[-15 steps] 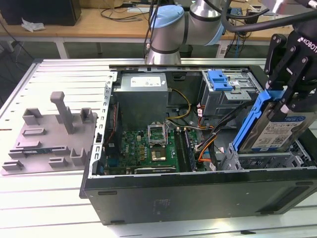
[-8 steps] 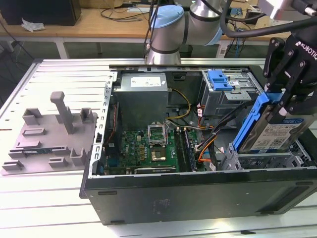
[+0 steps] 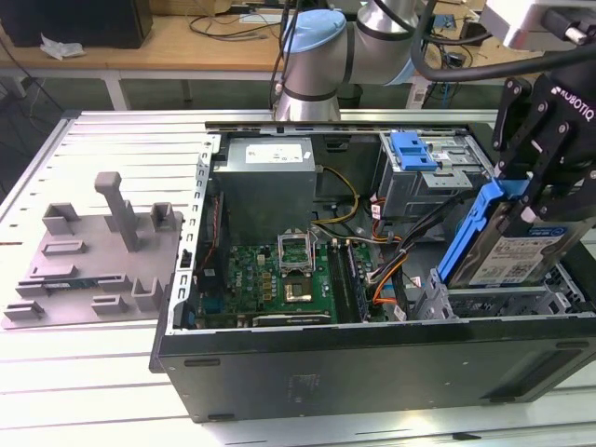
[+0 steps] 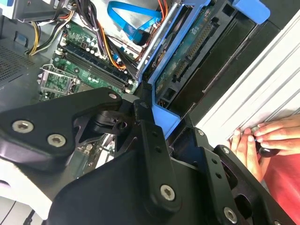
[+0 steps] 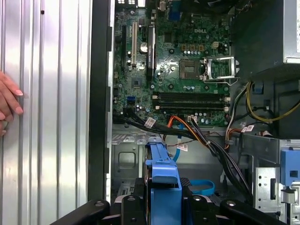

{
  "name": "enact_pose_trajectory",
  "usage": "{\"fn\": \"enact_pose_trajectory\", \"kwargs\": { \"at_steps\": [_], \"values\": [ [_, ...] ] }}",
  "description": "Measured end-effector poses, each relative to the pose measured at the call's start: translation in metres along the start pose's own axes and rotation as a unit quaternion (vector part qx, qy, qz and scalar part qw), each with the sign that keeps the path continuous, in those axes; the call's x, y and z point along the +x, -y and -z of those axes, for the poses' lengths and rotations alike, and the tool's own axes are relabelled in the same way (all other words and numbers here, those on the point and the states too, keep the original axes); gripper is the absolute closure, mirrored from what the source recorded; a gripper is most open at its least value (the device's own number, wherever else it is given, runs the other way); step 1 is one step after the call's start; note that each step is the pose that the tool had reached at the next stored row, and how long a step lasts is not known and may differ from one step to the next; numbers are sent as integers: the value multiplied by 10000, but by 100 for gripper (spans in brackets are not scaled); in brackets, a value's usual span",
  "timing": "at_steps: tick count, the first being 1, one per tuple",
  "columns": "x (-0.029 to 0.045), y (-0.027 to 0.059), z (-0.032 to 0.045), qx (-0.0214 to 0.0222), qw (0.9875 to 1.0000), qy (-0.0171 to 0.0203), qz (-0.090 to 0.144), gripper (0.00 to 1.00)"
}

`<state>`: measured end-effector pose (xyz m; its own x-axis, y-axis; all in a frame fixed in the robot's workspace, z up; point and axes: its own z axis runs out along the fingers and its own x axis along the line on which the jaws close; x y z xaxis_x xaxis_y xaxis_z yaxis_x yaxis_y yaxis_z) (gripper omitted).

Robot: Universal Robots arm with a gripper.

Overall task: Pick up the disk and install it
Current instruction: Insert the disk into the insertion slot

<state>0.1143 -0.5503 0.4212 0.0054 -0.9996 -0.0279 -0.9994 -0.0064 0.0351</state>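
The disk (image 3: 510, 251), silver with a white-and-blue label and a blue carrier frame, hangs tilted on edge over the exterior view's right end of the open computer case (image 3: 372, 358). My gripper (image 3: 535, 200) is opening around its upper part. Just below it lies a grey metal bay (image 3: 507, 300). In the second wrist view the disk (image 4: 187, 51) shows its green circuit side and blue frame between the black fingers (image 4: 150, 136) of the gripper (image 4: 161, 112). The first wrist view has the blue carrier edge (image 5: 163, 173) of the disk between the gripper's fingers, above the case floor.
A grey drive cage with a blue latch (image 3: 413, 149) sits at the case's back. The motherboard (image 3: 279, 275) and bundled cables (image 3: 391, 270) fill the middle. A grey fixture plate with posts (image 3: 93, 251) lies on the exterior view's left. A person's hand (image 4: 262, 136) (image 5: 9, 101) rests on the ribbed table beside the case.
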Motion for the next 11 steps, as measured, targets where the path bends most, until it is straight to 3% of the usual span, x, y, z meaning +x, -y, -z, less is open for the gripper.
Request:
{"fn": "enact_pose_trajectory", "kwargs": {
  "at_steps": [11],
  "values": [
    [3,3,-91,0,10000,0,0,63]
  ]
}}
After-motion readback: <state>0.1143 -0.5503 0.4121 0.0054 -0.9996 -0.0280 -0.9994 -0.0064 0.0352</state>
